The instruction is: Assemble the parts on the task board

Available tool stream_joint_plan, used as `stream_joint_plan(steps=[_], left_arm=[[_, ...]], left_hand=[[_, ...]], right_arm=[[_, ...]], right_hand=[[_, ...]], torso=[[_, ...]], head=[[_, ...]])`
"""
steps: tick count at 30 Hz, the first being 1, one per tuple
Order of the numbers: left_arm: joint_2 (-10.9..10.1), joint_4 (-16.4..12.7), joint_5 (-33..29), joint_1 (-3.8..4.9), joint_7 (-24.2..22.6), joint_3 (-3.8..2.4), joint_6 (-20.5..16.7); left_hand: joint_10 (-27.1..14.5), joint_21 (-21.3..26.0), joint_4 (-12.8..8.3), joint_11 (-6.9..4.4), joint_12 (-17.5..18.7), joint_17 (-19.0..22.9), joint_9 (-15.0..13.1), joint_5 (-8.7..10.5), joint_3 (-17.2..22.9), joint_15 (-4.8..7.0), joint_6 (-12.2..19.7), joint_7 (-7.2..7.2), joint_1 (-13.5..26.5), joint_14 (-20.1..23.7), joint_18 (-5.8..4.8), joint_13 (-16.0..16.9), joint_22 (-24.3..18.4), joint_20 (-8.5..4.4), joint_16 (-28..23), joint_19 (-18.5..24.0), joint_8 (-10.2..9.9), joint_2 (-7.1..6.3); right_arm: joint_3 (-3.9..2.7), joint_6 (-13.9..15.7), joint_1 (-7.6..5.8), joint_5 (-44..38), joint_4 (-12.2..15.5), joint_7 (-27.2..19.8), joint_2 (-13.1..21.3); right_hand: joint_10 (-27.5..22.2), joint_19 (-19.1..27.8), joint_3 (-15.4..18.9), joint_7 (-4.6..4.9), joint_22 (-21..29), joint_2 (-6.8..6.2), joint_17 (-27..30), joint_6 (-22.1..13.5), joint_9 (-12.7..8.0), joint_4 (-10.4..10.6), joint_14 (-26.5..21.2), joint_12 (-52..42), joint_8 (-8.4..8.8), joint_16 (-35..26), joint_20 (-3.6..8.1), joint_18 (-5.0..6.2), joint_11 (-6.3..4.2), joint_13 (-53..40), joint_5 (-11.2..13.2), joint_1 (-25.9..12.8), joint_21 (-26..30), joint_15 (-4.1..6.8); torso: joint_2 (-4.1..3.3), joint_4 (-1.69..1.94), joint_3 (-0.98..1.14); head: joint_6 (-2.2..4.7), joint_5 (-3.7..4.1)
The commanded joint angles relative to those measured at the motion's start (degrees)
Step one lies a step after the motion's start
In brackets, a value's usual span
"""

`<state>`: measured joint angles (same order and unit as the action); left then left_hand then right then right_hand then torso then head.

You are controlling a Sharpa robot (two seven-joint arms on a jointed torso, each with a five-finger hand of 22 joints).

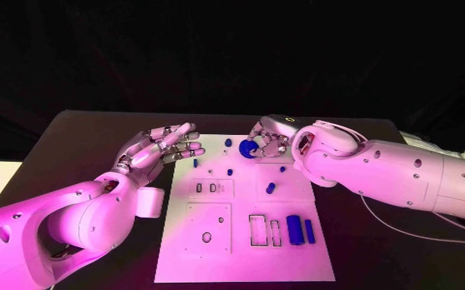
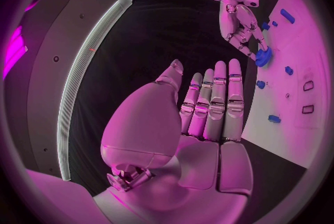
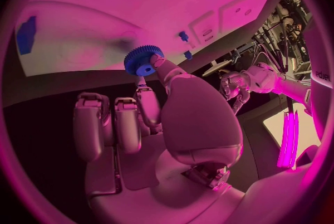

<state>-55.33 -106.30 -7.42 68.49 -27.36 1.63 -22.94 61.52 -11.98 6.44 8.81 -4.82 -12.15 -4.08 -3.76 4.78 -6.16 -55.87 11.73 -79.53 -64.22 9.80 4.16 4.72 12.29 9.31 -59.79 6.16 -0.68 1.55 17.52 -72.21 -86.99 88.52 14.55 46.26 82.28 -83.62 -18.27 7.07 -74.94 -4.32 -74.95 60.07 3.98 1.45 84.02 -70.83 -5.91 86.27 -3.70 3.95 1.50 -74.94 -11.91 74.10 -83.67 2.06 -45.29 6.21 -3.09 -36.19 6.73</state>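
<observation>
Right hand (image 1: 269,139) pinched a blue gear (image 1: 248,149) in its fingertips, apparently just above the task board's (image 1: 242,263) far edge; left hand (image 1: 160,148) hovered beside the board, fingers straight and empty. Other blue parts (image 1: 293,229) lay on the board nearer the robot than the right hand.

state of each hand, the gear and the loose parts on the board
left hand: holds nothing, fingers extended beside the board
right hand: pinches the gear
blue gear: held over the task board
large blue cylinder: lying on the board
</observation>
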Motion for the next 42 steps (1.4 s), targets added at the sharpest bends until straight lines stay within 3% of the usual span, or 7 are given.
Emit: stream_joint_plan(steps=[1,10,17,30,36,42], left_arm=[[0.21,-0.07,-0.07,0.06,-0.25,-0.04,1.28],[0.24,-0.1,-0.07,0.06,-0.2,-0.04,1.36],[0.24,-0.12,-0.07,0.06,-0.19,-0.05,1.42],[0.22,-0.14,-0.07,0.06,-0.12,-0.05,1.5],[0.2,-0.16,-0.07,0.06,-0.07,-0.05,1.55],[0.19,-0.14,-0.07,0.06,-0.07,-0.05,1.42]], left_hand=[[0.35,0.38,-0.37,0.21,0.24,-0.05,0.08,0.33,0.03,-0.13,-0.28,0.27,0.0,-0.4,0.71,0.07,-0.1,0.17,-0.35,-0.41,-0.3,0.56],[0.41,0.41,-0.49,0.19,0.28,-0.12,0.07,0.33,0.05,-0.11,-0.33,0.24,-0.06,-0.43,0.71,0.07,-0.12,0.16,-0.4,-0.46,-0.33,0.68],[0.41,0.41,-0.49,0.19,0.28,-0.12,0.07,0.33,0.05,-0.11,-0.33,0.24,-0.06,-0.43,0.71,0.07,-0.12,0.16,-0.4,-0.46,-0.33,0.68],[0.41,0.41,-0.49,0.19,0.28,-0.12,0.07,0.33,0.05,-0.11,-0.33,0.24,-0.06,-0.43,0.71,0.07,-0.12,0.16,-0.4,-0.46,-0.33,0.68],[0.41,0.41,-0.49,0.19,0.28,-0.12,0.07,0.33,0.05,-0.11,-0.33,0.24,-0.06,-0.43,0.71,0.07,-0.12,0.16,-0.4,-0.46,-0.33,0.68],[0.46,0.46,-0.6,0.18,0.34,-0.2,0.07,0.33,0.03,-0.1,-0.37,0.24,-0.09,-0.46,0.71,0.07,-0.15,0.15,-0.46,-0.51,-0.38,0.75]], right_arm=[[0.0,1.63,-0.03,-3.02,0.5,1.85,-1.52],[0.06,0.89,0.42,-4.81,-2.0,3.45,-6.07],[0.09,0.23,1.18,-5.29,-4.33,3.95,-8.46],[0.13,-1.17,1.61,-5.53,-5.79,4.21,-10.24],[0.14,-0.87,1.63,-5.98,-6.18,4.92,-10.31],[0.15,-1.84,1.64,-5.29,-6.48,4.42,-10.37]], right_hand=[[-0.14,-0.37,0.03,-0.19,-1.38,0.02,-6.81,0.91,0.31,0.49,4.5,0.36,-0.62,0.12,0.02,-1.15,0.26,-0.44,-0.16,-0.53,-0.3,0.33],[-0.15,-0.47,0.0,-0.18,-1.62,0.02,-6.71,0.88,0.3,0.54,4.48,0.4,-0.58,0.07,0.02,-1.2,0.27,-0.45,-0.04,-0.63,-0.4,0.33],[-0.22,-0.47,-0.03,-0.16,-1.63,-0.01,-6.61,0.81,0.28,0.58,4.45,0.59,-0.52,0.03,0.02,-1.2,0.29,-0.36,0.16,-0.77,-0.4,0.32],[-0.87,-0.45,0.08,0.07,-1.67,-0.56,-6.46,0.11,0.11,0.75,4.41,2.21,0.0,-0.05,-0.06,-1.21,0.47,0.51,1.12,-1.5,-0.4,0.19],[-2.43,-0.45,0.75,1.0,-1.8,-1.86,-6.94,-3.72,-0.33,1.03,4.48,5.85,2.27,0.15,-0.55,-1.25,1.27,2.7,2.64,-2.42,-0.43,-0.45],[-3.11,-0.46,4.32,1.9,-1.99,-3.7,-7.22,-9.71,-0.44,3.13,4.5,7.77,2.54,0.27,-1.38,-1.28,2.2,3.68,3.9,-4.43,-0.49,-1.29]], torso=[[0.0,0.16,-0.06],[-0.05,0.18,-0.1],[-0.08,0.06,-0.01],[-0.1,-0.06,0.05],[-0.08,-0.07,0.04],[-0.09,-0.07,0.07]], head=[[-0.08,-0.11],[-0.33,-0.49],[-0.4,-0.86],[-0.61,-1.06],[-0.57,-0.95],[-0.57,-0.93]])
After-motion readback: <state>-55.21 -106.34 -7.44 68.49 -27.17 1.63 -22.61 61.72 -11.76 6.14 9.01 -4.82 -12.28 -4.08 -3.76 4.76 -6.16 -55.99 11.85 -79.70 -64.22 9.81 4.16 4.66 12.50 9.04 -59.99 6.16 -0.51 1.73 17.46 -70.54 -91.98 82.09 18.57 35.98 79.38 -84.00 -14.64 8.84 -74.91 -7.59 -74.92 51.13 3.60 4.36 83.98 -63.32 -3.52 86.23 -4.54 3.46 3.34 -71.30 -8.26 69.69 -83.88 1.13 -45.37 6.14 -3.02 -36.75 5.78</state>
